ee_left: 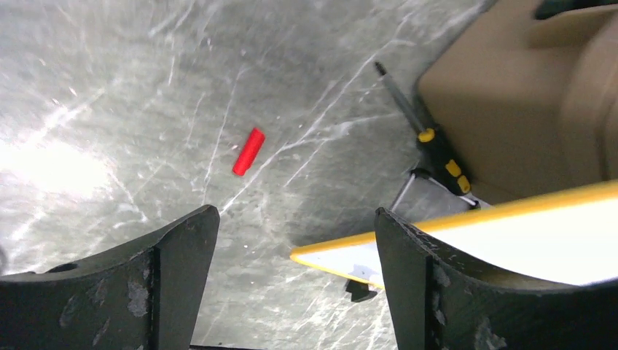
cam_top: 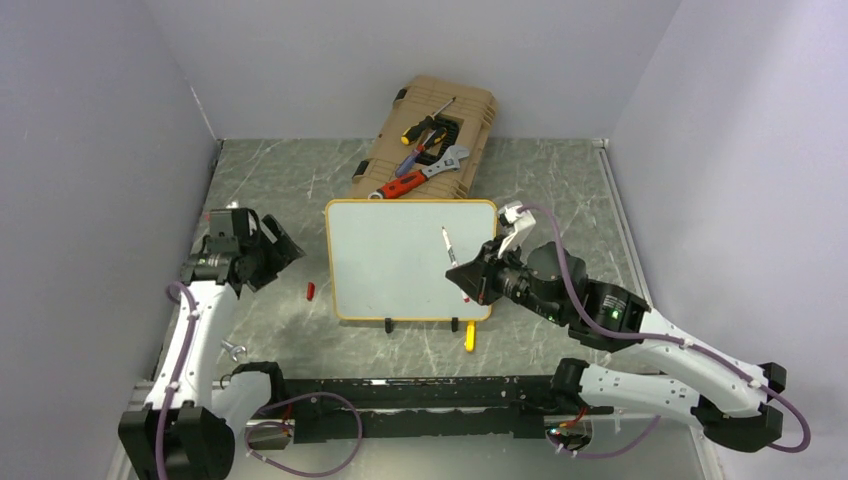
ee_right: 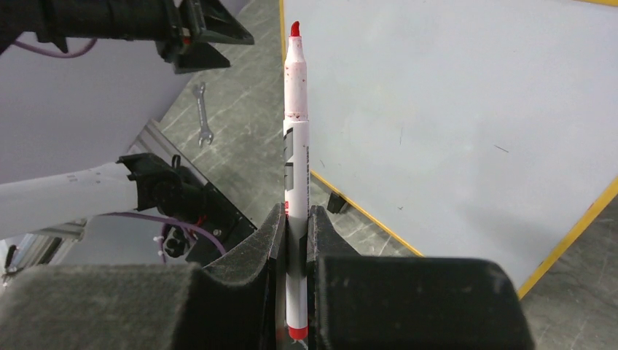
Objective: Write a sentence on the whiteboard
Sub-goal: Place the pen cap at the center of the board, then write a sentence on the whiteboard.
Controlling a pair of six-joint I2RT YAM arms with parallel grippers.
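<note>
Top external view: the whiteboard stands tilted back in the middle of the table, its two black feet toward the arms. Its face looks plain white, and no writing can be made out on it. The right claw sits over the board's right part, clamped on a marker that points away from the arms. In the right wrist view the marker's red tip is bare and its lower barrel shows between the fingers down to its red end, so the grip point is in view. The left claw hangs left of the board, and the left wrist view shows its jaws spread wide with nothing between them.

A small red cap lies on the table between the left claw and the board's left edge. A tan tool case sits just behind the board, with screwdrivers and a red-handled adjustable wrench on it. The left wrist view cuts off most of the board and case. It shows a screwdriver whose handle end slips behind the board's yellow rim. A short yellow object by the board's right foot is too small to name. A small wrench lies near the left arm.
</note>
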